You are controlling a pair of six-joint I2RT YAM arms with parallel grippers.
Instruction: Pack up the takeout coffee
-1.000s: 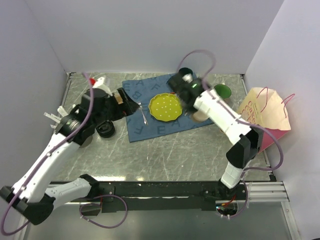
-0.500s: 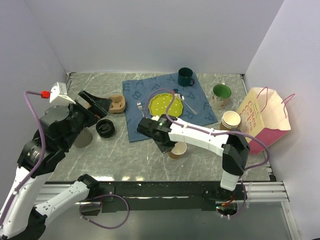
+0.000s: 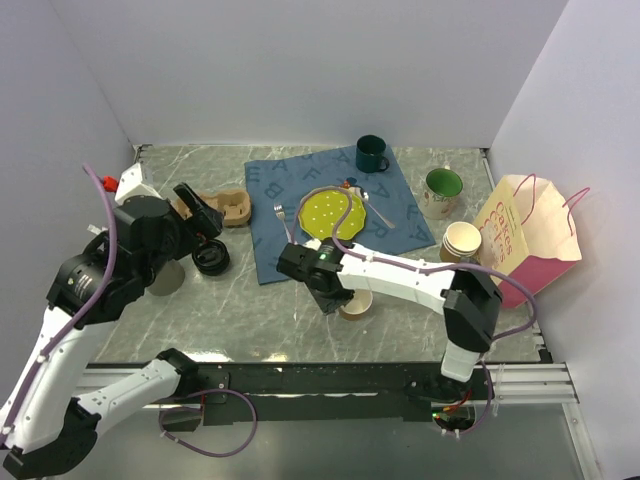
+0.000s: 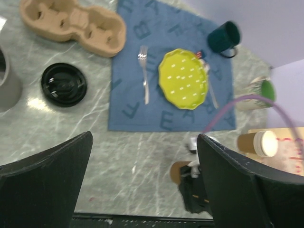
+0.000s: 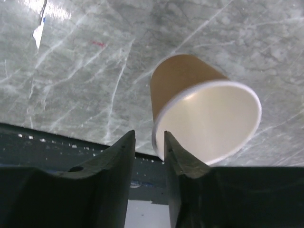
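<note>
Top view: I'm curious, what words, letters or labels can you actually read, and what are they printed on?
"A", "B", "E", "F": single capital letters scattered over the blue cloth; the other letters on it are unclear.
Red lettering on the paper bag: too blurred to read.
Nothing else shows readable text.

Marble table bears blue mat, cardboard carrier.

mugs: two
single paper cups: one
black lids: one
cardboard cup carriers: one
yellow-green plates: one
forks: one
paper bags: one
</note>
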